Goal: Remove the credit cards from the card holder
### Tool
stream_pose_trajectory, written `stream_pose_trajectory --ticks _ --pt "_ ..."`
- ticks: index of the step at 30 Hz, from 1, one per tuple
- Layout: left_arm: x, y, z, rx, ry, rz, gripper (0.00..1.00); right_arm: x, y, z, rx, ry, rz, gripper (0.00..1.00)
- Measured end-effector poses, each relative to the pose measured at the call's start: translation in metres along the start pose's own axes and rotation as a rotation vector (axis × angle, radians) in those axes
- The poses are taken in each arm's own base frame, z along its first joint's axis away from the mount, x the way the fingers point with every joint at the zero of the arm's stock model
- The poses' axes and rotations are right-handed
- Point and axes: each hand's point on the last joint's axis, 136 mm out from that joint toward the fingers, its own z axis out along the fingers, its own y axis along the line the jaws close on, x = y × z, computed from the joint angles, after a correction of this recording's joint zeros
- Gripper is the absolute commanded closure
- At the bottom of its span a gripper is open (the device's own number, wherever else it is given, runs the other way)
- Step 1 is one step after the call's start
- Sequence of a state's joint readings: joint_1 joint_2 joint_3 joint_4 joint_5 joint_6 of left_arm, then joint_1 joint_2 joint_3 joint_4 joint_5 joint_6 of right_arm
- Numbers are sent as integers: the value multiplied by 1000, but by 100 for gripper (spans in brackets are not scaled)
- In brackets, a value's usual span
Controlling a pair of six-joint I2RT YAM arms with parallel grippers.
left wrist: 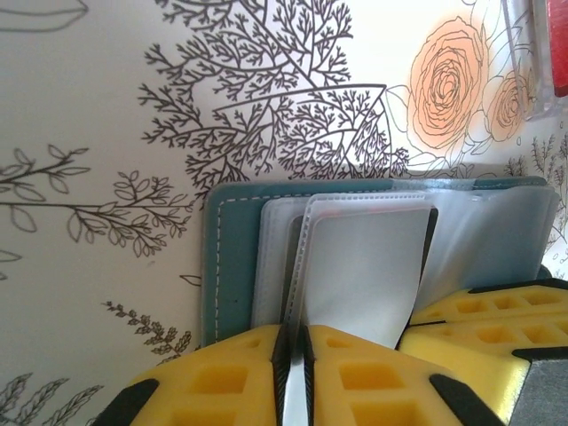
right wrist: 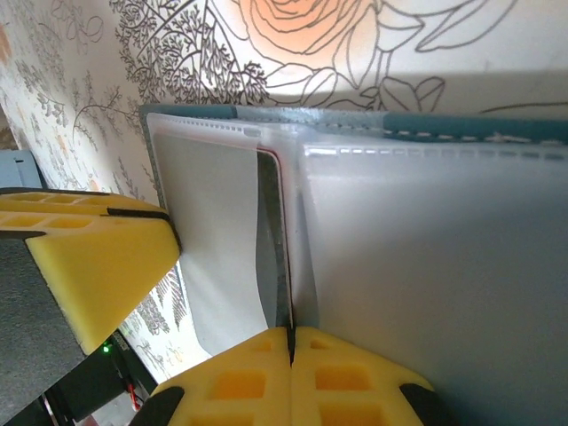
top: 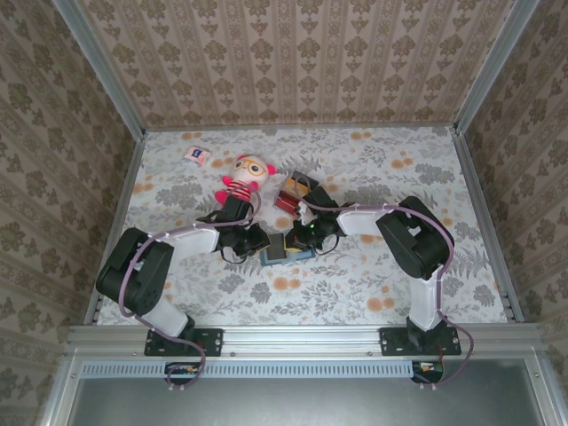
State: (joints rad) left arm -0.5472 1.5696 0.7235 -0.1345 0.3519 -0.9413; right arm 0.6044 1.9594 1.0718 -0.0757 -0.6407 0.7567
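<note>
The teal card holder (top: 286, 249) lies open on the table between both grippers, its teal cover (left wrist: 232, 257) flat and its clear sleeves (left wrist: 364, 266) standing up. My left gripper (left wrist: 295, 333) is still partly open around the edge of one clear sleeve. From the opposite side my right gripper (right wrist: 291, 335) is shut on a thin dark card (right wrist: 286, 248), seen edge-on between the sleeves (right wrist: 426, 266). In the top view the left gripper (top: 263, 241) and the right gripper (top: 307, 236) meet over the holder. Red and dark cards (top: 295, 192) lie piled behind it.
A plush doll (top: 246, 175) with a pink outfit lies just behind the left arm. A small white-pink-blue packet (top: 197, 154) sits at the far left. Patterned walls enclose the table on three sides. A red card edge (left wrist: 559, 44) shows near the holder.
</note>
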Motion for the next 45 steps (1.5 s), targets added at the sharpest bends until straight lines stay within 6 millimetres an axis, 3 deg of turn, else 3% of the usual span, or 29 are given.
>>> stream_pose_trajectory --ticks 7,13,21,27,45 --pt "4 7 -17 -50 -19 4 78 5 -1 -6 24 16 -24 100" --pt "-1 -5 -26 -8 -48 25 81 12 -3 -12 57 42 -36 100" --pt "5 -22 -14 57 -23 63 86 13 -8 -17 100 33 -40 100" --pt "19 -15 7 29 42 64 92 11 -9 -19 112 15 -45 100" --pt "14 -11 7 -4 36 61 97 5 -17 -30 189 -42 -61 100"
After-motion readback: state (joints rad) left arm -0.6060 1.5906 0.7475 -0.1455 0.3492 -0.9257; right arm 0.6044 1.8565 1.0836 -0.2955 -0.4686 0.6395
